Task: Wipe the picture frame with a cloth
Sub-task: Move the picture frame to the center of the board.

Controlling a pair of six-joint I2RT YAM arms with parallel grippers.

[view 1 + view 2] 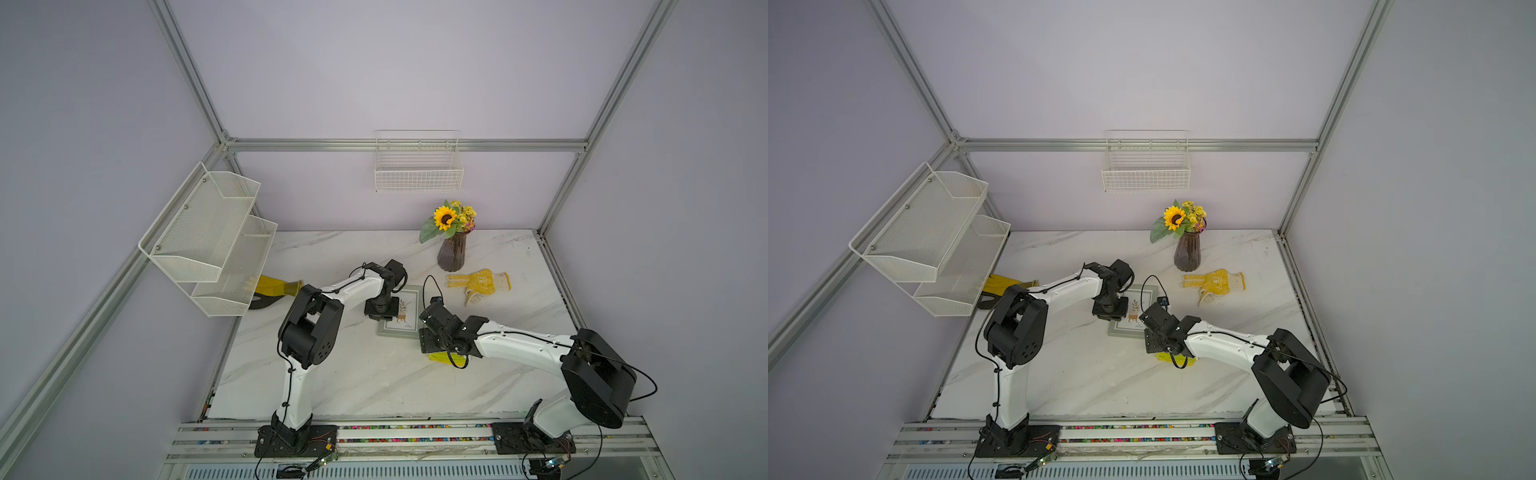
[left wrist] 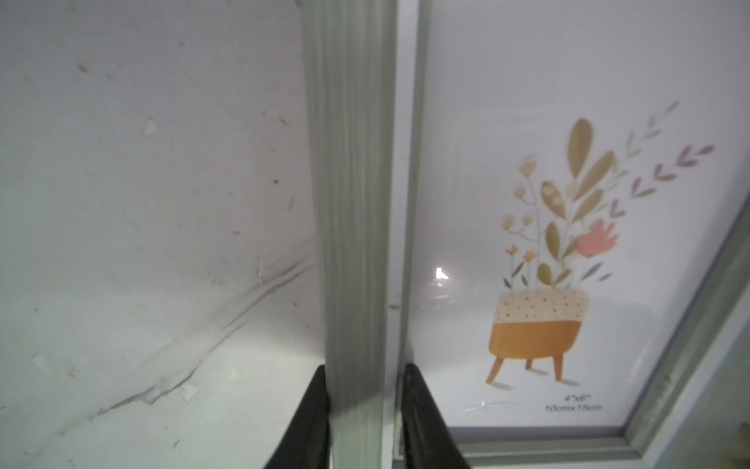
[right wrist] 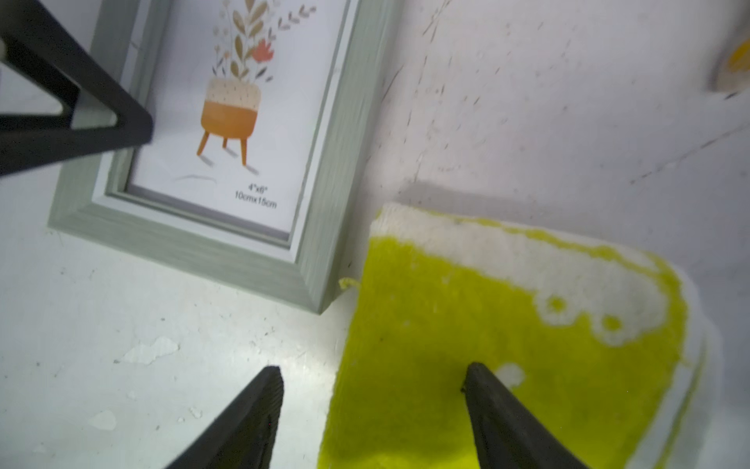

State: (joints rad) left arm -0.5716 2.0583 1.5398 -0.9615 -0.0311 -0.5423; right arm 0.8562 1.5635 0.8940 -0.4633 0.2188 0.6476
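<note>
Two fingers of the left gripper (image 2: 365, 375) are pinching one long side rail of the picture frame (image 3: 227, 251), which is lying flat on the table (image 3: 121, 345). The right gripper (image 3: 371, 377) is hanging with fingers spread, straddling one edge of the cloth (image 3: 466, 325), which is lying flat just beside the frame's near right corner, so the right arm is sitting far nearer to it
</note>
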